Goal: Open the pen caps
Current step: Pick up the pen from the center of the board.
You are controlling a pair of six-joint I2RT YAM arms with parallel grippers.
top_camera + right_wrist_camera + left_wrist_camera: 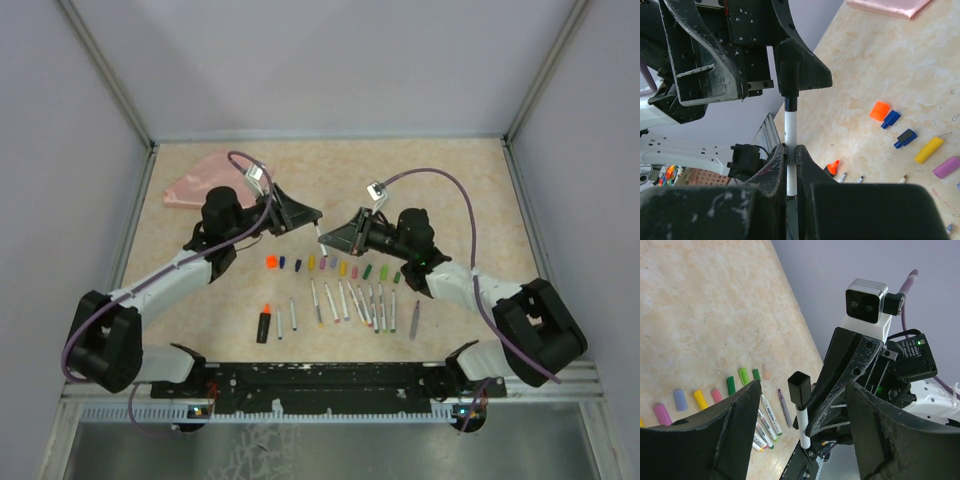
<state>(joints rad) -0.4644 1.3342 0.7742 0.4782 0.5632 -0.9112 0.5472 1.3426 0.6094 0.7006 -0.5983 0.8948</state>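
Pen caps lie loose in a row across the middle of the overhead frame, orange at the left end and greens at the right. Thin pens lie in a second row just below them. At the left end of that lower row is a black marker with an orange top; whether that top is a cap cannot be told.

One black cap is apart from the row. It sits on the upper end of a white pen held above the table near the centre of the overhead frame. The right gripper is pressed together on the pen's barrel. Its fingers leave the barrel in view below the grip, and its blurred body fills the bottom of the right wrist frame.

The left gripper is spread. In the left wrist frame the black cap stands between its fingers with a gap on each side. From the right wrist the cap overlaps one dark finger, and contact cannot be judged. Overhead the cap is too small to make out between the two grippers.

In the left wrist frame the left edge cuts off the left end of the cap row. A pink pouch lies in the upper left overhead, partly behind the left arm, and is cropped by the top edge of the right wrist frame.
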